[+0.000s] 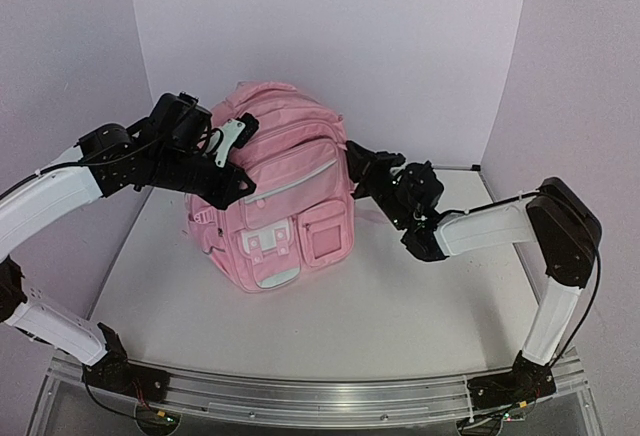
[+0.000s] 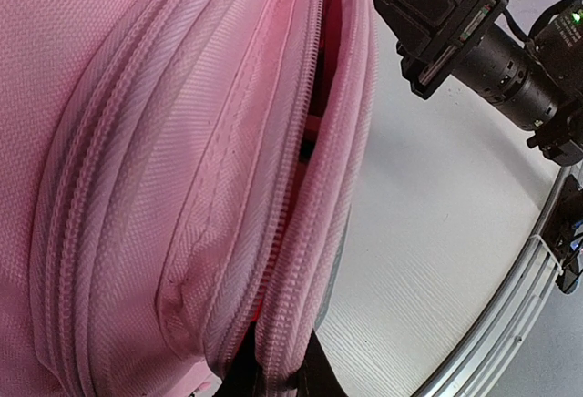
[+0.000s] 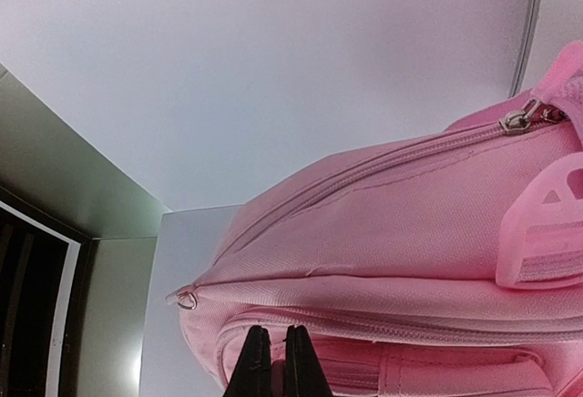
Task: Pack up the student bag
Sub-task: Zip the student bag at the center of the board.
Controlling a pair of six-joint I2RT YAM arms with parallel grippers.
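White table (image 1: 400, 301): student bag (image 1: 285, 196) upright at centre; left gripper (image 2: 276, 374) clamps its opening edge; right gripper (image 3: 273, 342) closed at its side.

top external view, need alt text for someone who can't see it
A light-pink student bag stands upright in the middle of a white table, front pockets facing the camera. The left gripper pinches fabric on the bag's upper left, while the right gripper, shut, meets its right side.
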